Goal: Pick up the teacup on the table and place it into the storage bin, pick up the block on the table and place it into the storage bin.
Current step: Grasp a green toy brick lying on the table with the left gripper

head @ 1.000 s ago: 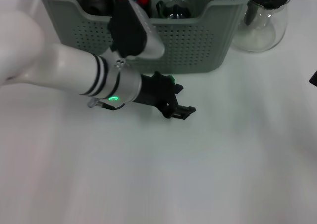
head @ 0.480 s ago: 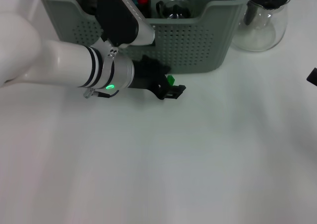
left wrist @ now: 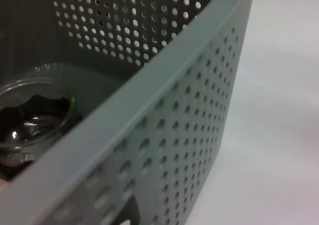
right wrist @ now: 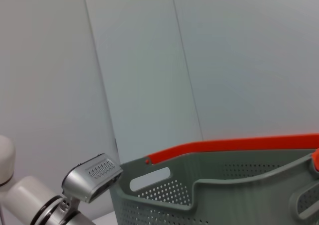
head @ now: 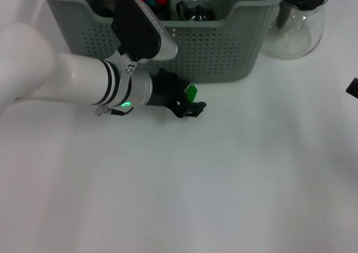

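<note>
While a cup [head: 197,9] sits in the bin [head: 224,46], the left gripper [head: 193,103] jaws are part open at the green block [head: 192,92] just near it.

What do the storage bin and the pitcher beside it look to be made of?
Storage bin: matte grey-green plastic, judging by its moulded rim and evenly punched holes. Pitcher: likely clear glass, since the table shows through its glossy rounded wall; its dark lid looks plastic.

Left gripper [head: 193,103] just in front of the storage bin [head: 224,46], part open at a small green block [head: 191,92]. Teacup [head: 198,9] inside bin. Glass pitcher [head: 296,23] beside bin. White table [head: 224,180].
</note>
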